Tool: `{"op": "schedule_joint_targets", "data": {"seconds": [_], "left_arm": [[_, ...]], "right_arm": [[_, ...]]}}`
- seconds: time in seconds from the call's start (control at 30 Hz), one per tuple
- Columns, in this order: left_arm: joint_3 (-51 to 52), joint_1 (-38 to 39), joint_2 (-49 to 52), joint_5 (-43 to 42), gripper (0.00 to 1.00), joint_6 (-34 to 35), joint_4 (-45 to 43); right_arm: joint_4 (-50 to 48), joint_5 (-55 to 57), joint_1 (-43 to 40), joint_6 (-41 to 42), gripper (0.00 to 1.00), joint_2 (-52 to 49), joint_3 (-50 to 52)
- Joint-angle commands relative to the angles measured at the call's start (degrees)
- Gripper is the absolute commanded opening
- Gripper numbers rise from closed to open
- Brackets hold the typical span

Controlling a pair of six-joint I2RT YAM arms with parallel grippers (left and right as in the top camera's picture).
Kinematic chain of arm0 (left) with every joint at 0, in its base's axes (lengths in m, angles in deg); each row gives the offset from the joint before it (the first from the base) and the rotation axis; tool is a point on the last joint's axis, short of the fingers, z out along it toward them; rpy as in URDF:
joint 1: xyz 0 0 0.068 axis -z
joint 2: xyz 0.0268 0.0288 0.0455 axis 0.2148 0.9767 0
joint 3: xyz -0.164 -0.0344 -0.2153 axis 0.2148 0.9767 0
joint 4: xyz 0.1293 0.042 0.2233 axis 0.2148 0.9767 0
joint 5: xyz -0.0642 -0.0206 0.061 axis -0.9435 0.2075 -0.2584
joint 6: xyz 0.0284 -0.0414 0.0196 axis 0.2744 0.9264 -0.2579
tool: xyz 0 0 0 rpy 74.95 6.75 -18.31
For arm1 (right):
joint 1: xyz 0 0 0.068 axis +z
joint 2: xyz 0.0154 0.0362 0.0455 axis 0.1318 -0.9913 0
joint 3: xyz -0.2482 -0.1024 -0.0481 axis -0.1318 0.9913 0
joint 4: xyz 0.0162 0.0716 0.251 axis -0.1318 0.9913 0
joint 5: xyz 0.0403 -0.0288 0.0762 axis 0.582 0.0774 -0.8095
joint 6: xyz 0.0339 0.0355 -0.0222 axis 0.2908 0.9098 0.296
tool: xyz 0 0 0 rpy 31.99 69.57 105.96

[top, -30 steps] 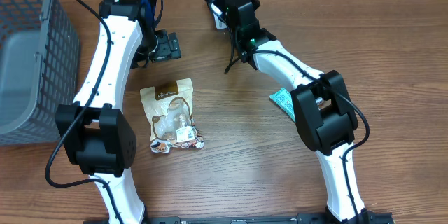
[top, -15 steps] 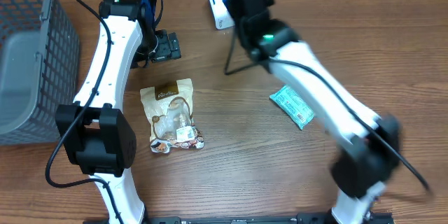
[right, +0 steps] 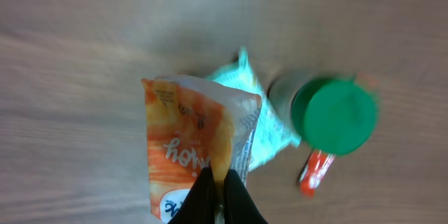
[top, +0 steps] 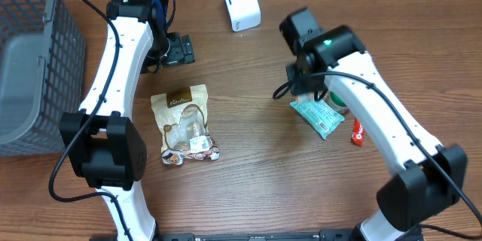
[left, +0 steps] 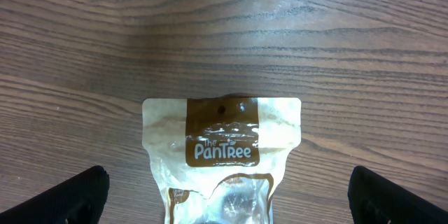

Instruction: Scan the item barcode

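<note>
We are reading "The PanTree" on the brown label of the tan pouch (left: 222, 155), while the upside-down print on the orange packet (right: 187, 140) is proving too blurred to make out.

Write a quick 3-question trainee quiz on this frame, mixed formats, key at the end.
1. True or false: the right tool is shut on an orange pouch.
2. What stands right beside the teal packet?
A. a green-capped bottle
B. the grey basket
C. the white scanner
3. Fill in: the left tool is ____, and the PanTree pouch lies free of it.

Key: 1 true; 2 A; 3 open.
</note>
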Motion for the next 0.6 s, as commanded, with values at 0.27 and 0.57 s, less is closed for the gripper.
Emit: {"op": "schedule_joint_targets", "data": {"seconds": [0.27,0.57], "left_arm": [[-0.83,-0.11,0.00,0.33,1.00,-0.87,-0.07],[-0.83,-0.11,0.00,0.35,1.00,-0.87,-0.07]], "right_arm": [[-12.22,9.55,-1.95,-1.09,0.04,0.48,16.96],[-15.56,9.31,-3.74,-1.07,0.43,0.48,20.44]]}}
